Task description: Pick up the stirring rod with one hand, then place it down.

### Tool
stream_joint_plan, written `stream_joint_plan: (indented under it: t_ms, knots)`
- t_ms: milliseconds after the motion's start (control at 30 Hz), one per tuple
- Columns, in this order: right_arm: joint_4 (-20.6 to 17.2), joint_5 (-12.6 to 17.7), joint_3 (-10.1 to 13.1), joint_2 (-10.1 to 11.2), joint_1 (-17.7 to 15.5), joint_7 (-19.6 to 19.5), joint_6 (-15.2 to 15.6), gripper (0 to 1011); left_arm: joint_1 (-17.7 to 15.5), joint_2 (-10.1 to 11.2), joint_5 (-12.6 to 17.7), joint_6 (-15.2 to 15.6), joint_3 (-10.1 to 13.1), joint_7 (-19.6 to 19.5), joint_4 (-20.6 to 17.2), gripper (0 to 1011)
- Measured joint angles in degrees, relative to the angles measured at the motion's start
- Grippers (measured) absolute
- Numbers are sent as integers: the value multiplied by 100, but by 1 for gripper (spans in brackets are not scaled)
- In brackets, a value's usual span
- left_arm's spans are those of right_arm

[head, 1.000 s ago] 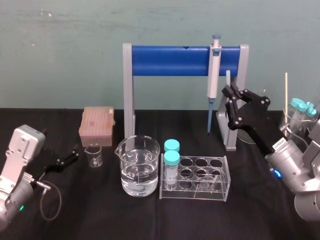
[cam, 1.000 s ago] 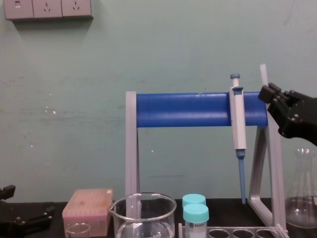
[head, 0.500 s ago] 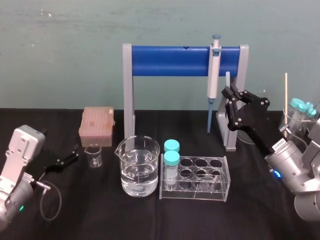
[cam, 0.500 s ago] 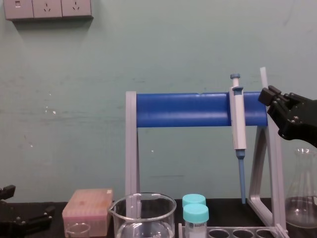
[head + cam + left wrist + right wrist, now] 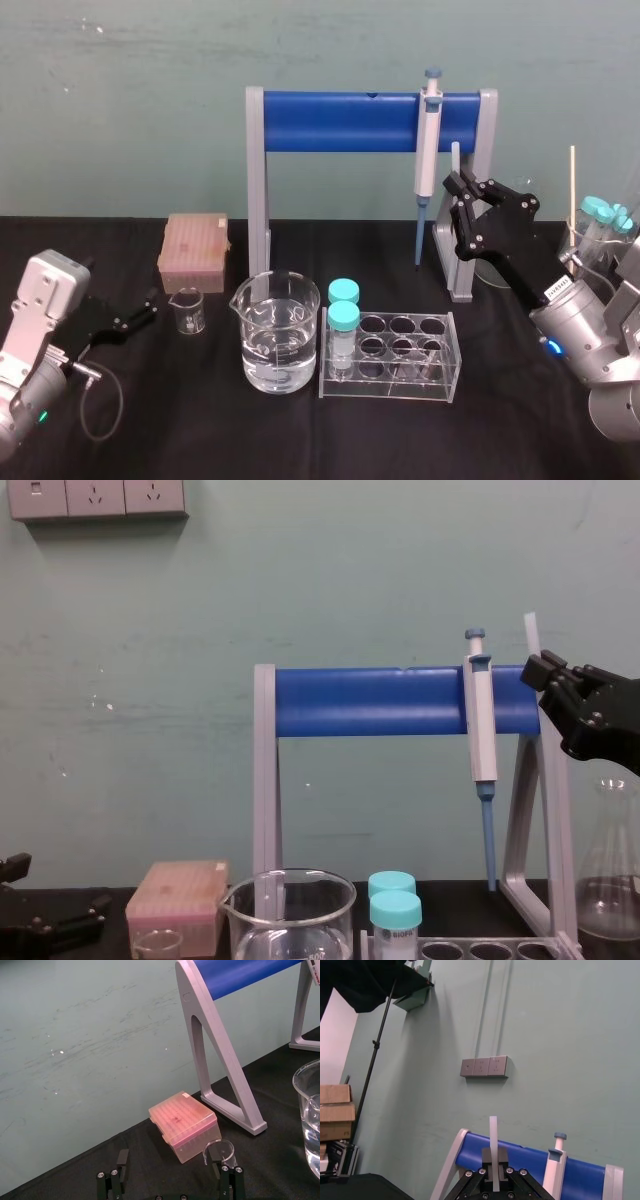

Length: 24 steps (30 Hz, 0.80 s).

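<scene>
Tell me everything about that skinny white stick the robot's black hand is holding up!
The stirring rod is a thin, straight, whitish, see-through stick that looks like glass. It stands upright, off the table, pinched between the black fingers of the right gripper, high up by the right end of the blue pipette stand. Its flat top end pokes up above the fingers; its lower part is hidden. The left gripper rests open, low on the left.
</scene>
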Motion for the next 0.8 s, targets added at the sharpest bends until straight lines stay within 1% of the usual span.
stream_joint_plan:
  t_ms: [800]
  knots:
    - [-3, -4, -2, 0, 3, 0, -8, 60, 0, 0, 0, 0, 0, 0, 0, 1000]
